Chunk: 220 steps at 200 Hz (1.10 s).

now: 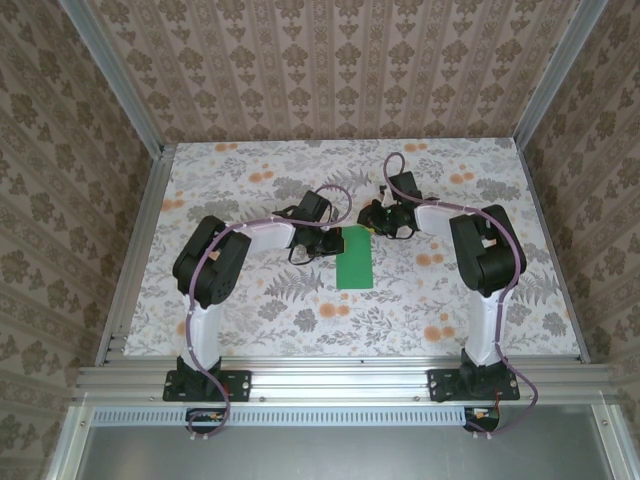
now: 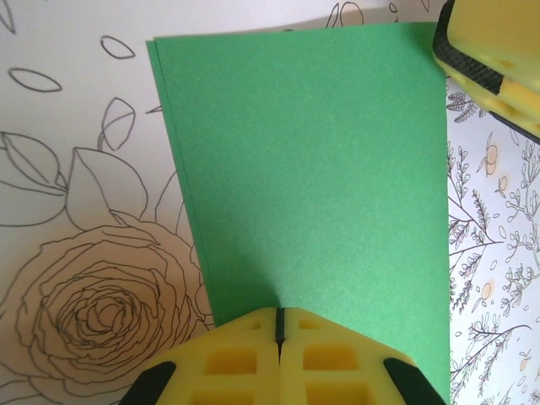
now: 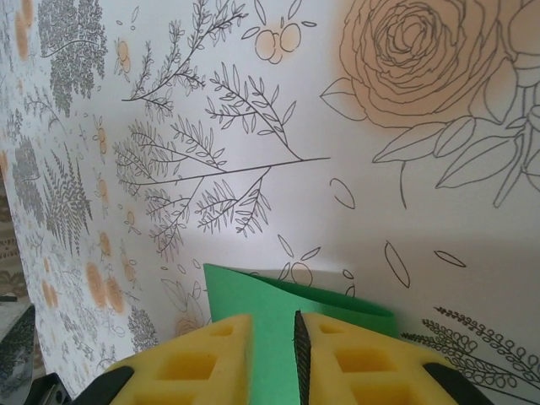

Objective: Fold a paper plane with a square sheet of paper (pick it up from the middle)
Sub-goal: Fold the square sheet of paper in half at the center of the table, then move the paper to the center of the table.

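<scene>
My arms bend inward over the table [image 1: 300, 320], meeting at the far end of the folded green paper [image 1: 354, 258] lying mid-table. My left gripper [image 2: 278, 314] has its fingers together. My right gripper [image 3: 272, 319] has its fingers slightly apart, hiding that edge. My left gripper touches the paper.

One square sheet of paper [image 2: 312, 169] was counted. Two grippers were counted: the left gripper [image 2: 278, 325] and the right gripper [image 3: 274, 337]. Two arms were counted: the left arm [image 1: 212, 265] and the right arm [image 1: 486, 252]. One table [image 1: 250, 312] was recorded.
</scene>
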Available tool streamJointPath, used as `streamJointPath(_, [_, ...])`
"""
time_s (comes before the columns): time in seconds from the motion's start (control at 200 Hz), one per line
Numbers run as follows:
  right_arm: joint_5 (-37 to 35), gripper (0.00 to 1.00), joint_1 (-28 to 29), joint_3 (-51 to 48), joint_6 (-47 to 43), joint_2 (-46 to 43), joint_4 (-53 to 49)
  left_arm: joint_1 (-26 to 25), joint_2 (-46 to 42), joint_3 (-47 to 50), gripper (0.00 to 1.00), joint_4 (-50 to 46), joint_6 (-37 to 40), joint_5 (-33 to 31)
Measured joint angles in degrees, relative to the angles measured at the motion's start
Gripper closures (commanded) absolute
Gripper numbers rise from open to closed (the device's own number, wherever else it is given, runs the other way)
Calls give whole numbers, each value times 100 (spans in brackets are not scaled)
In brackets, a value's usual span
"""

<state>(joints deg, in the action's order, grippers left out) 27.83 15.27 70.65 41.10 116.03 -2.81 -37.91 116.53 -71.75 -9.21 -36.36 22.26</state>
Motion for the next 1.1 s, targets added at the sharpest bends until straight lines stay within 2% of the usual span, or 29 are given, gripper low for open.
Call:
streamJointPath(0.275, [-170, 78, -24, 214, 0, 315, -120, 0, 0, 0, 94, -2, 2, -2])
streamJointPath(0.545, [-514, 77, -74, 391, -35, 262, -376, 0, 0, -2, 93, -4, 2, -4])
streamJointPath(0.85, [-70, 77, 181, -761, -39, -1075, -306, -13, 0, -33, 94, -55, 0, -39])
streamJointPath(1.1, [321, 80, 280, -1543, -17, -1147, -365, -33, -2, -50, 94, -90, -50, -155])
